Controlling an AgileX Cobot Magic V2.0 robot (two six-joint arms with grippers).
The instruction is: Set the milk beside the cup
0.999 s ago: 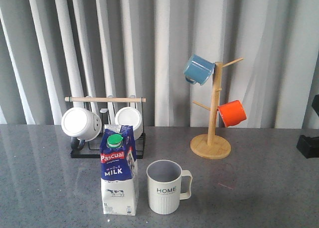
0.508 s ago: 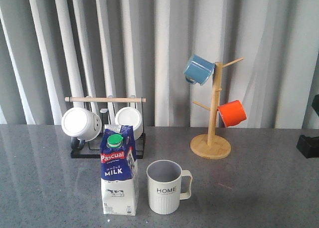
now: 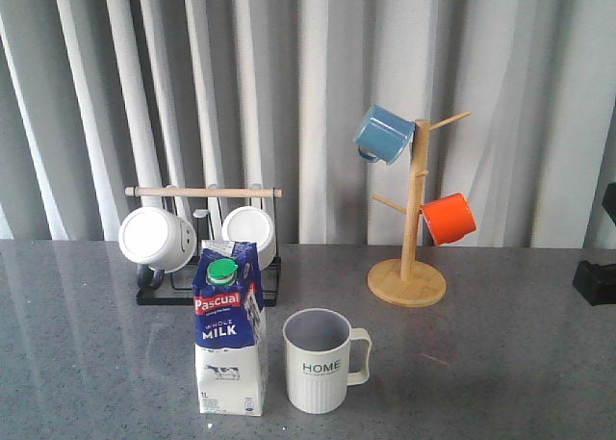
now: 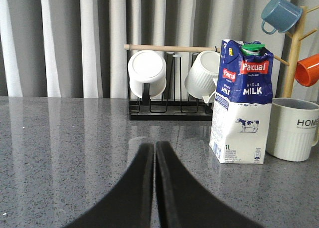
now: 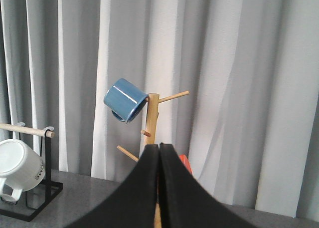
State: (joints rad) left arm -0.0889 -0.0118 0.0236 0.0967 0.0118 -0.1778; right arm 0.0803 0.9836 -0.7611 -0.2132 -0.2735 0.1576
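Observation:
The milk carton (image 3: pixel 230 329) stands upright on the grey table, blue top, green cap, white base. The HOME cup (image 3: pixel 319 361) stands just to its right, handle pointing right, a small gap between them. Both show in the left wrist view, the milk (image 4: pixel 241 103) and the cup (image 4: pixel 292 129) beside it. My left gripper (image 4: pixel 154 147) is shut and empty, low over the table, apart from the carton. My right gripper (image 5: pixel 159 147) is shut and empty, facing the mug tree. Neither gripper shows in the front view.
A black rack (image 3: pixel 206 283) with a wooden bar holds two white mugs (image 3: pixel 157 239) behind the milk. A wooden mug tree (image 3: pixel 408 230) holds a blue mug (image 3: pixel 383 134) and an orange mug (image 3: pixel 449 218) at the back right. A dark object (image 3: pixel 595 280) sits at the right edge.

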